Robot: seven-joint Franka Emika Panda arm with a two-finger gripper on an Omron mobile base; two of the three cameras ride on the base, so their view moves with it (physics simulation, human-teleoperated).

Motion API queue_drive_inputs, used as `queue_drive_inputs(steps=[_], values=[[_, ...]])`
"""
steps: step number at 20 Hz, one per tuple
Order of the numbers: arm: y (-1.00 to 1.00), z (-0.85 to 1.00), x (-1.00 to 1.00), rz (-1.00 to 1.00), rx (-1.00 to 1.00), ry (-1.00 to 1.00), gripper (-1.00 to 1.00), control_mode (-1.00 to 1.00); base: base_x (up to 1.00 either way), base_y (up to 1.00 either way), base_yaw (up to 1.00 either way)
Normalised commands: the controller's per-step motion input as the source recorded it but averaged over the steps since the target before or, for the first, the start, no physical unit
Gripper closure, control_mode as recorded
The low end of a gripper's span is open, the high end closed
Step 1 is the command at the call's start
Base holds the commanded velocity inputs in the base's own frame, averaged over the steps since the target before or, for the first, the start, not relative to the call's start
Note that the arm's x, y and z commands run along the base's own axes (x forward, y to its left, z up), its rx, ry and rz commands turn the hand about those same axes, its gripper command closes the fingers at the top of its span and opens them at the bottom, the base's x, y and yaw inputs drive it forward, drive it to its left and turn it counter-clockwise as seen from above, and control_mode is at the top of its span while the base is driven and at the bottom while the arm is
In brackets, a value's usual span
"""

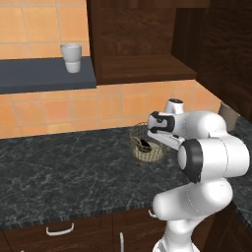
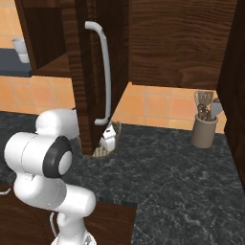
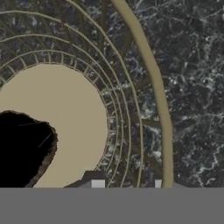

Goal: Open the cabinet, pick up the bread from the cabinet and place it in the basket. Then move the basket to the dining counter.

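Bread point(image 3: 24, 146) in basket point(image 3: 162, 109), beside gripper point(image 3: 127, 183)

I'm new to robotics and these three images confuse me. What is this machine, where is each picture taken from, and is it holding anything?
It is a rendered kitchen with a white robot arm on a base that can drive. Two pictures come from cameras on that base, behind the arm to its left and right. The third looks along the gripper, straight down.

On the black marbled counter stands a round wire basket, with the dark bread lying on its beige bottom. The gripper's fingertips sit on either side of the basket's wire wall near the rim; whether they have closed on it I cannot tell.

The tall wood cabinet has its door swung open. A white cup stands on a shelf, and a utensil crock on the counter.
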Motion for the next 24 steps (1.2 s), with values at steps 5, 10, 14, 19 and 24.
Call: queue_drive_inputs(steps=[5,10,14,19,24], values=[[0.74,0.14,-0.06,-0.23,-0.06,-0.02,1.00,-1.00,0.00,0.00,0.00],[0.45,0.66,-0.19,-0.36,-0.08,0.03,1.00,-1.00,0.00,0.00,0.00],[0.04,0.69,-0.50,-0.31,-0.01,0.05,1.00,-1.00,0.00,0.00,0.00],[0.00,0.56,-0.90,-0.20,0.00,-0.08,1.00,-1.00,0.00,0.00,0.00],[0.00,0.65,-0.85,-0.04,0.00,-0.13,1.00,-1.00,0.00,0.00,0.00]])
